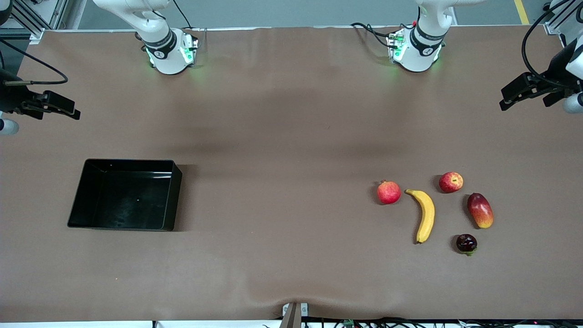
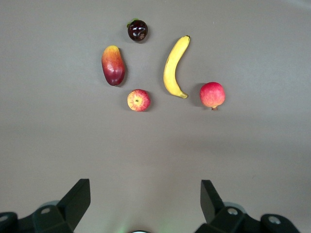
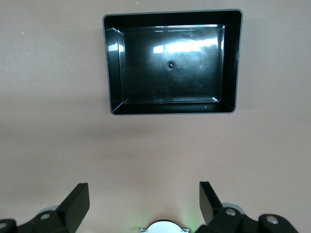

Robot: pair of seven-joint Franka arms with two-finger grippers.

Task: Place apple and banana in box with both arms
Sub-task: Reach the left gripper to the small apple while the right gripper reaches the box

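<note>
Brown cloth covered the table (image 1: 282, 114). At the right arm's end of it, the right gripper (image 1: 68, 109) was held up in the air over bare cloth, and its fingers (image 3: 75, 204) were seen spread wide in the right wrist view, with nothing between them. The box (image 1: 171, 196) was set on the table toward that same end, nearer to the front camera than the right arm's base; nothing lay in it, and only reflections were seen on its glossy black floor.

Toward the left arm's end of the table, five fruits were laid out in a loose cluster, none touching another. The pomegranate (image 1: 388, 192) was placed closest to the middle of the table. Just beside it the banana (image 1: 426, 215) was laid, its dark stem end pointed away from the front camera and its length run toward that camera. The apple (image 1: 451, 182) was found farther from the front camera than the banana's stem end, with its dimple turned upward. The mango (image 1: 480, 210) was laid beside the banana toward the left arm's end, and a small dark fruit (image 1: 466, 243) was set nearest to the front camera.

The left gripper (image 1: 512, 98) was held in the air over the table's edge, its fingers (image 2: 75, 199) likewise parted wide and empty.
</note>
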